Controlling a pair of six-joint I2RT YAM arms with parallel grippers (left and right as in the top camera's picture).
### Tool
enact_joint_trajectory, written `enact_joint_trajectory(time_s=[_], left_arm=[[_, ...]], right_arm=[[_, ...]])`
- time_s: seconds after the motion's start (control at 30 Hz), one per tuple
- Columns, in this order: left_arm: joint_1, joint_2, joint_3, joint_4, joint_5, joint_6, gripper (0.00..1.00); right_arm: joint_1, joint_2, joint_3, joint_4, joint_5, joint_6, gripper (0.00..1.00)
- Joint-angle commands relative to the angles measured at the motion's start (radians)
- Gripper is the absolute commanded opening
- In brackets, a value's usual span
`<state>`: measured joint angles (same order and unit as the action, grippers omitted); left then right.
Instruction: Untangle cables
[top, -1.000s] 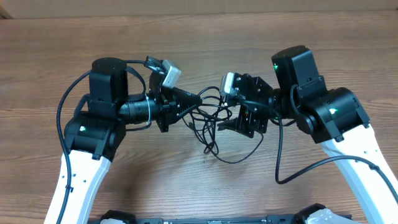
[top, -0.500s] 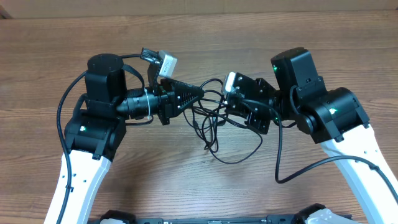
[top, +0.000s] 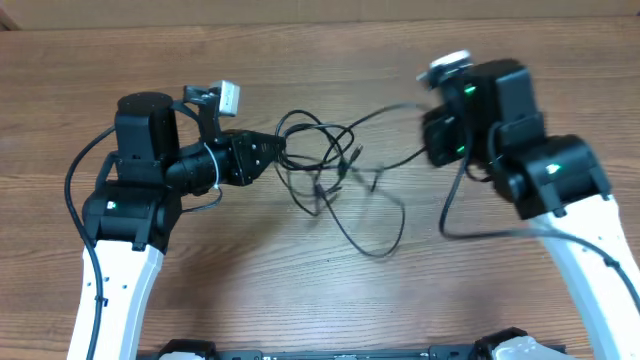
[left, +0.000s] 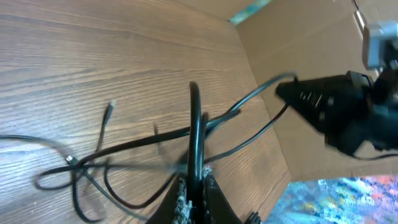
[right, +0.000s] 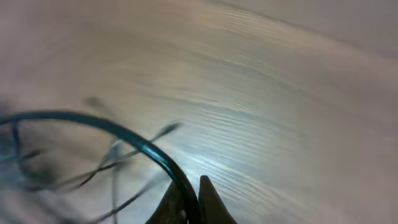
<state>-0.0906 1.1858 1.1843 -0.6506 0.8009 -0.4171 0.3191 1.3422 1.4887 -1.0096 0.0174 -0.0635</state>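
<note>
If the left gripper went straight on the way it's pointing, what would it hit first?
Probably the cables: the left gripper, shut on one strand, points straight into their loose loops. The right gripper lies farther along that line, though depth is unclear.

Likely a lab: wooden table (top: 300, 300), cardboard backdrop (left: 298, 37).

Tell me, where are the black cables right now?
Seen from overhead, the cables loop loosely in the middle, strung between the left gripper and the right gripper, each pinching a strand.
</note>
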Motion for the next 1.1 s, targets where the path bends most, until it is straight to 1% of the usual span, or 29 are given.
enact_joint_trajectory(time_s=[0.0, 0.03, 0.07, 0.1, 0.13, 0.17, 0.2, 0.23, 0.27, 0.3, 0.37, 0.4, 0.47, 0.53, 0.6, 0.67, 0.77, 0.87, 1.07], left_arm=[[0.006, -0.002, 0.010, -0.003, -0.008, -0.005, 0.04], [0.006, -0.002, 0.010, -0.003, -0.007, -0.002, 0.04], [0.006, -0.002, 0.010, -0.003, -0.007, 0.017, 0.04], [0.006, -0.002, 0.010, -0.003, -0.007, 0.029, 0.04], [0.006, -0.002, 0.010, -0.003, -0.007, 0.038, 0.04], [0.006, -0.002, 0.010, -0.003, -0.008, 0.042, 0.04], [0.006, -0.002, 0.010, -0.003, -0.008, 0.048, 0.04], [0.006, -0.002, 0.010, -0.002, -0.009, 0.055, 0.04], [0.006, -0.002, 0.010, -0.003, -0.013, 0.055, 0.04], [0.006, -0.002, 0.010, -0.002, -0.013, 0.055, 0.04], [0.006, -0.002, 0.010, 0.003, -0.011, 0.047, 0.04], [0.006, -0.002, 0.010, 0.006, -0.010, 0.035, 0.04], [0.006, -0.002, 0.010, 0.031, 0.020, -0.010, 0.04], [0.006, -0.002, 0.010, 0.068, 0.038, -0.048, 0.04], [0.005, -0.002, 0.010, 0.077, 0.038, -0.055, 0.04], [0.005, -0.002, 0.010, 0.076, 0.038, -0.055, 0.04], [0.005, -0.002, 0.010, 0.076, 0.038, -0.082, 0.04], [0.005, -0.002, 0.010, 0.077, 0.038, -0.129, 0.04], [0.005, -0.002, 0.010, 0.076, 0.038, -0.148, 0.04]], right_arm=[[-0.139, -0.001, 0.010, 0.010, 0.098, 0.241, 0.04], [-0.200, -0.001, 0.010, 0.017, 0.024, 0.211, 0.04], [-0.240, -0.001, 0.010, 0.015, -0.082, 0.128, 0.04], [-0.253, -0.001, 0.010, 0.011, -0.140, 0.074, 0.05], [-0.261, -0.001, 0.010, 0.003, -0.208, 0.009, 0.14], [-0.264, -0.001, 0.010, -0.015, -0.295, -0.081, 0.36], [-0.264, -0.001, 0.010, -0.037, -0.349, -0.144, 0.50], [-0.262, -0.001, 0.010, -0.062, -0.385, -0.186, 0.82], [-0.261, -0.001, 0.010, -0.074, -0.394, -0.198, 0.95], [-0.261, -0.001, 0.010, -0.097, -0.433, -0.231, 1.00], [-0.260, -0.001, 0.010, -0.184, -0.640, -0.447, 1.00], [-0.259, -0.001, 0.010, -0.204, -0.680, -0.495, 1.00], [-0.244, -0.001, 0.009, -0.269, -0.768, -0.635, 1.00], [-0.196, -0.001, 0.009, -0.317, -0.786, -0.732, 1.00], [-0.152, -0.001, 0.009, -0.320, -0.784, -0.762, 1.00], [-0.075, 0.001, 0.009, -0.315, -0.754, -0.809, 1.00], [0.004, 0.025, 0.009, -0.300, -0.661, -0.809, 1.00], [0.072, 0.098, 0.009, -0.282, -0.607, -0.795, 1.00], [0.132, 0.253, 0.009, -0.267, -0.599, -0.767, 1.00]])
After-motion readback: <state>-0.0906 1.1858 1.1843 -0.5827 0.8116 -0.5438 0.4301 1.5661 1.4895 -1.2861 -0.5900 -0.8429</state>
